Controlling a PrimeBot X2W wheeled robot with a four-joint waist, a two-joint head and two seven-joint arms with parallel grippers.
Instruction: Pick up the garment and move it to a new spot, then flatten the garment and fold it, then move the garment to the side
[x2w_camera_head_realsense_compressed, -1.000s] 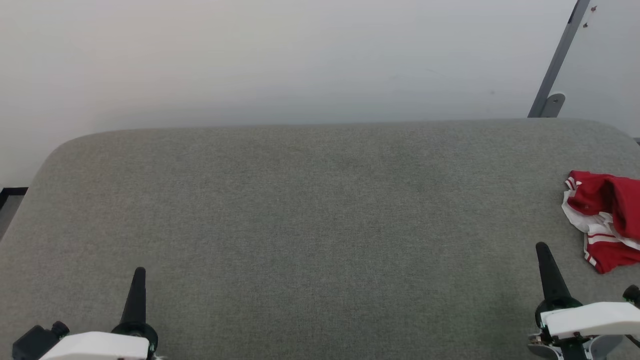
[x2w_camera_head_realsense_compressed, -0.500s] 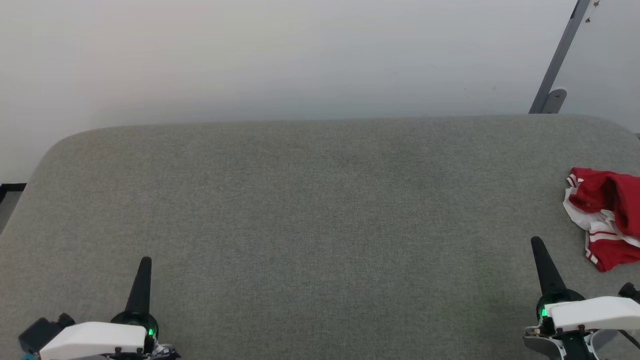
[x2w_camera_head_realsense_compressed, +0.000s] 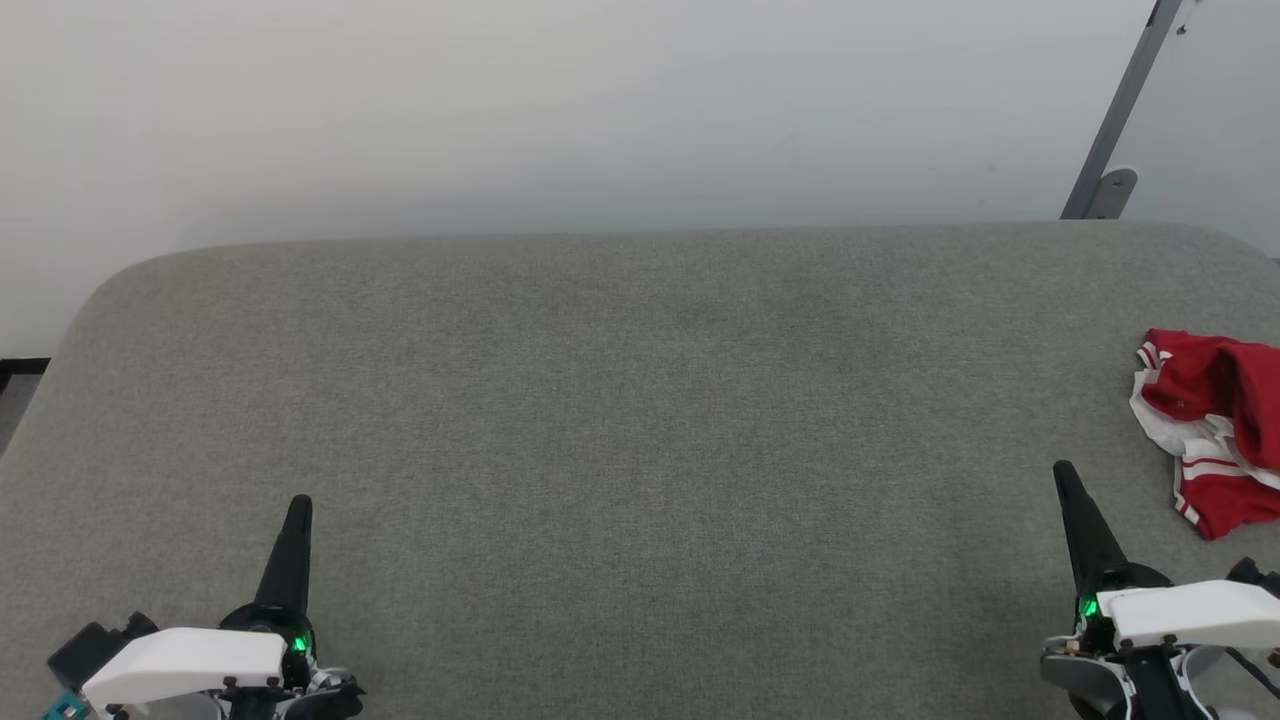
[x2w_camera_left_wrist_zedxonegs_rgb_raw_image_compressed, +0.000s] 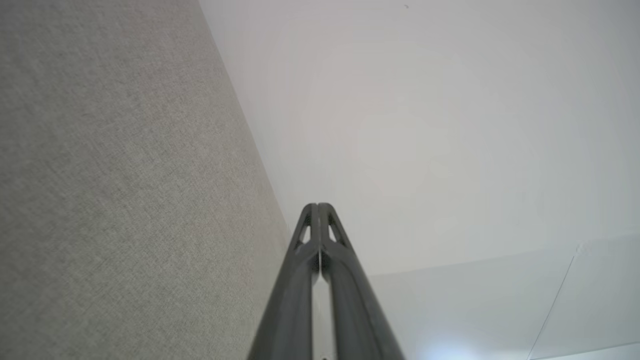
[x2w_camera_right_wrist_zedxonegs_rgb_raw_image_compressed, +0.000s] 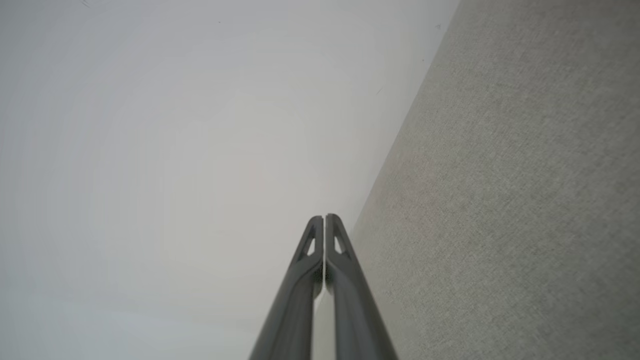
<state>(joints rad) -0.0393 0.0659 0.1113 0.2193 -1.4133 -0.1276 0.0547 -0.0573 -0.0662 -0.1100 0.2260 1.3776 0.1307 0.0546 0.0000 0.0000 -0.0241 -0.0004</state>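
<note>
the padded top (x2w_camera_head_realsense_compressed: 640, 400) is looking like coarse woven grey fabric, totally matt, the garment (x2w_camera_head_realsense_compressed: 1205, 420) is reading as soft red-and-white cloth, and the left gripper (x2w_camera_head_realsense_compressed: 299, 503) and right gripper (x2w_camera_head_realsense_compressed: 1062, 468) are both showing smooth matt dark plastic under satiny white plastic shells

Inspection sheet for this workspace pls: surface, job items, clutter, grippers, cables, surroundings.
Surface: grey fabric pad, flat, with rounded far corners.
Job's things: garment, red and white, crumpled at the pad's right edge and partly cut off by the head view.
Clutter: nothing seen.
Grippers: left gripper shut and empty, at lower left. Right gripper shut and empty, at lower right, apart from the garment.
Cables: nothing seen on the pad.
Surroundings: pale wall behind the pad. Slanted grey bar with a bracket at upper right.
</note>
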